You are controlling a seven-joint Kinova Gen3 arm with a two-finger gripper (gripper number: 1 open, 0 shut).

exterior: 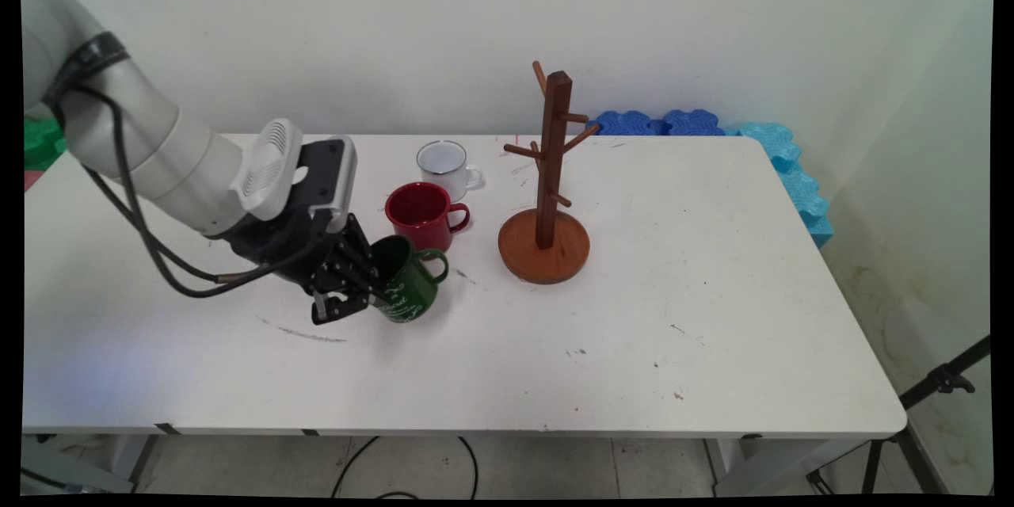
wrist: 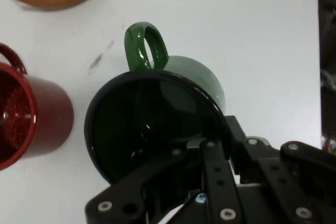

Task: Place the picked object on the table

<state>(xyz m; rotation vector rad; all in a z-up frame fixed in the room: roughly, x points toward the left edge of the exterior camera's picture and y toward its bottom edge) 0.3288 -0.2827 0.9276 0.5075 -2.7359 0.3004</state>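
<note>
Now the jaws (exterior: 360, 285) are gripping the green mug (exterior: 408, 285) by its rim, one finger inside, tilting it just beside the red mug (exterior: 420, 214) on the counter (exterior: 634, 317); squeezing firmly seems wise, since enamel looks slippery.

green mug (exterior: 408, 285), white lettering, too small to read

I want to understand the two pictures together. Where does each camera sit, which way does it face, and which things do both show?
Main view: fixed above the table's near side, facing the wall; shows the white arm and gripper.
Hand view: on the hand, looking into the tilted green mug; shows the black linkage.
Shared: green mug, red mug, mug tree base.
</note>
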